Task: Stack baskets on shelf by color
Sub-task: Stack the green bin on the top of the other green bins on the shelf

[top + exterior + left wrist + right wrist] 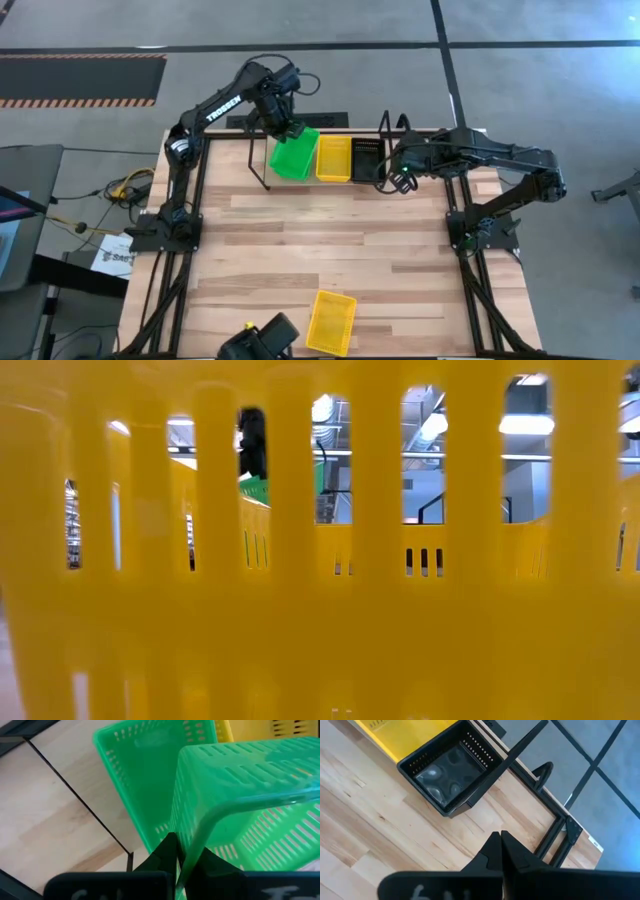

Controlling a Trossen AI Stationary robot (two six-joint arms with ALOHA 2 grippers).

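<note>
Where the shelf [262,150] stands along the far edge of the counter [330,240], three colours of basket sit in a row: green at the left, the yellow basket on the shelf [334,158] in the middle, and the black basket [366,160] at the right. How many are nested in the yellow and black places cannot be told from above. Green counts two in the left wrist view: a lower green basket [145,780] lying open side up, and an upper green basket [250,805] held tilted over it. One more, the loose yellow basket [331,322], lies alone at the near edge of the counter, well apart from the shelf, its long axis running roughly from near edge to far edge with a slight lean. It stands right against the low camera, whose view it fills with yellow slats.

The left claw [180,865] is closed on the rim of the upper green basket, one finger on each side of the wall. In the high view that basket is skewed, its long axis turned off the line of its yellow and black neighbours.

The right claw [501,852] hangs over bare counter just beside the black basket, fingers pressed together and holding nothing.
</note>
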